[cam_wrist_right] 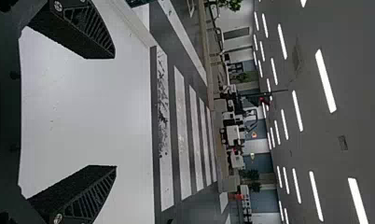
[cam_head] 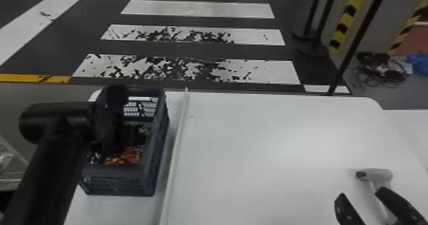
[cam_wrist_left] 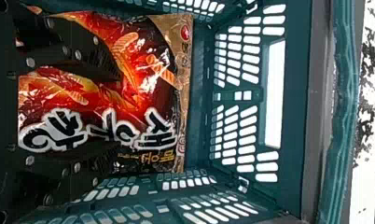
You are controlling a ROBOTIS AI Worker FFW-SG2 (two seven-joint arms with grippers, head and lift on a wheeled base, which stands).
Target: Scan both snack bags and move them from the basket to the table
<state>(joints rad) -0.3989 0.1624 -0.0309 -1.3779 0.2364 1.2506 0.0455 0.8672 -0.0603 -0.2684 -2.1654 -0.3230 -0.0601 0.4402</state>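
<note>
Ceiling lights (cam_wrist_right: 325, 80) bright beyond right gripper (cam_head: 360, 192); pale glare on nearby table (cam_head: 305, 144). Glints on snack bag (cam_wrist_left: 148, 86) by left gripper (cam_head: 111, 141).

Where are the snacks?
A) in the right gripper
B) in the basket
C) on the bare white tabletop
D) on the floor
B: the snacks show inside the walls of the basket, down by the left gripper.

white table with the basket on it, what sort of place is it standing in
Probably a large indoor hall, perhaps a workshop or test space: long strip lights on the ceiling, crosswalk stripes on the floor, and yellow-and-black hazard striping.
</note>
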